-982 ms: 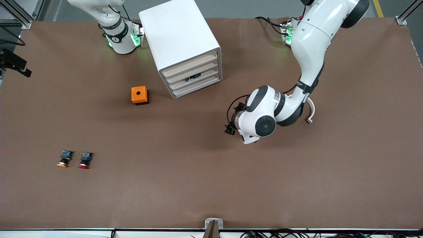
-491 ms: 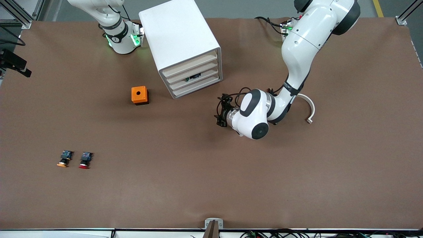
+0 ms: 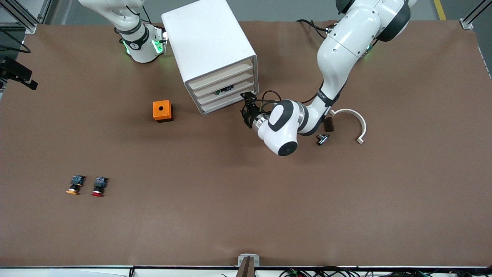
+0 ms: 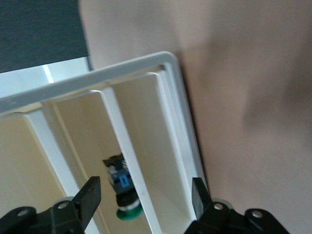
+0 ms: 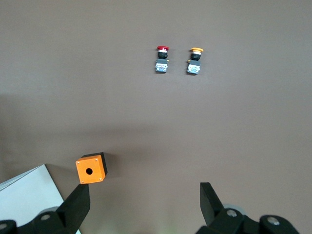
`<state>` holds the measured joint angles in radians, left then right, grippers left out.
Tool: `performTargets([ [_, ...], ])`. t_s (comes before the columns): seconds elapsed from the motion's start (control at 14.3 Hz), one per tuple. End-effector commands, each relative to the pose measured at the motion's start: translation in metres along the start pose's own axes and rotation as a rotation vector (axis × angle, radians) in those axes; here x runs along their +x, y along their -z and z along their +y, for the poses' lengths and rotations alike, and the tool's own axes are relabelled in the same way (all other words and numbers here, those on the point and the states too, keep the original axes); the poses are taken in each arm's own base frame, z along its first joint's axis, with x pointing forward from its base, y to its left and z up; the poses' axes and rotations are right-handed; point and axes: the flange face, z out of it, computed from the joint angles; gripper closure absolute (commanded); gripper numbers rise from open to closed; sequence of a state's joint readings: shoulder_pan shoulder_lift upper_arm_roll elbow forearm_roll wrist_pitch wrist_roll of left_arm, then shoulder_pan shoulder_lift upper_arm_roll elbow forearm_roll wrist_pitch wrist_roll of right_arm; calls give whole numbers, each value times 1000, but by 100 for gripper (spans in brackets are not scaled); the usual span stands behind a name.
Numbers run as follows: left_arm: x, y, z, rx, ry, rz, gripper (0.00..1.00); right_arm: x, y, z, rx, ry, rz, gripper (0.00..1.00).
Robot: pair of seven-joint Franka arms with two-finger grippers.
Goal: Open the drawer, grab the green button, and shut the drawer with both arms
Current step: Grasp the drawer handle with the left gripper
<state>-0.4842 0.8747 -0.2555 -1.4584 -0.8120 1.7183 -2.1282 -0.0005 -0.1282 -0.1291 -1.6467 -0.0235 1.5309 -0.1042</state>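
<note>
The white cabinet (image 3: 209, 42) stands at the table's robot end, its four cream drawer fronts facing the front camera. The third drawer (image 3: 227, 93) sits in line with the other drawers. The green-capped button (image 3: 225, 89) shows just above its front. In the left wrist view the button (image 4: 123, 192) lies in the drawer (image 4: 141, 146), partly hidden by a white edge. My left gripper (image 3: 246, 105) is open and empty, close in front of the drawer fronts at the cabinet's corner; its fingers (image 4: 90, 194) frame the button. My right gripper (image 5: 144, 204) is open and empty, high over the table, and waits.
An orange box (image 3: 162, 110) with a round hole stands beside the cabinet, toward the right arm's end. An orange-capped button (image 3: 75, 184) and a red-capped button (image 3: 99, 186) lie nearer the front camera. A white curved piece (image 3: 355, 119) and two small dark parts (image 3: 322, 138) lie under the left arm.
My left gripper has swung from mid-table up to the cabinet's drawer fronts. The arm's move has uncovered the small dark parts by the curved piece. The right arm has not moved.
</note>
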Motion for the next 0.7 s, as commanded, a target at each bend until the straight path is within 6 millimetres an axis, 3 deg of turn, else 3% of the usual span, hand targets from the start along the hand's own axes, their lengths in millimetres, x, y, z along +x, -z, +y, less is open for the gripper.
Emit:
performTargets([
  [0.0, 1, -16, 5, 77, 75, -21, 26, -3, 7, -14, -92, 40, 16, 0],
  [0.21, 1, -31, 11, 112, 106, -35, 35, -3, 3, -9, -87, 27, 5, 0],
  [0.56, -1, -58, 10, 129, 151, 6, 40, -6, 2, 7, 9, -18, 11, 0],
  [0.63, -2, -67, 9, 133, 150, 18, 46, -6, 3, 8, 9, -18, 13, 0],
])
